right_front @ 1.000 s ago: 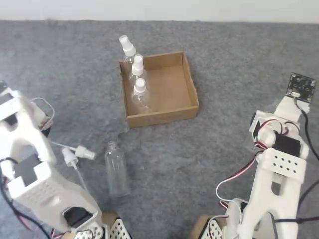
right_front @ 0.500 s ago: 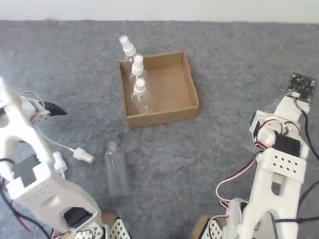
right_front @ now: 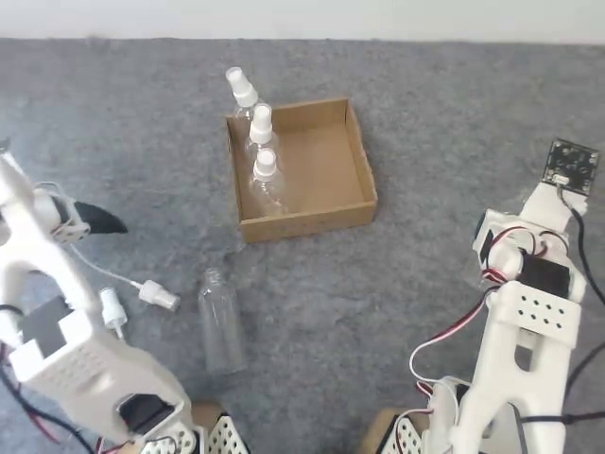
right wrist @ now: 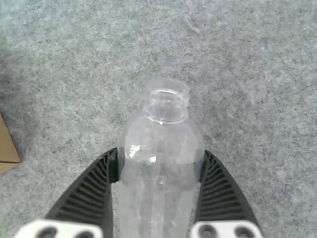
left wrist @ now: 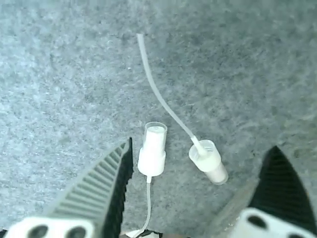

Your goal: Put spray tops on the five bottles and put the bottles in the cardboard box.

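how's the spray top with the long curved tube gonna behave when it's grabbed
The spray top looks like small hollow plastic, so probably very light. Its thin tube curves along the carpet, so it will likely flex and dangle when lifted. Round and lying on its side, it may roll if nudged.

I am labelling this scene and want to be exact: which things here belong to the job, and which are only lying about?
Belong to the job: cardboard box; three capped bottles; lying bottle; gripped bottle; two loose spray tops.
Only surroundings: grey carpet; white wall.
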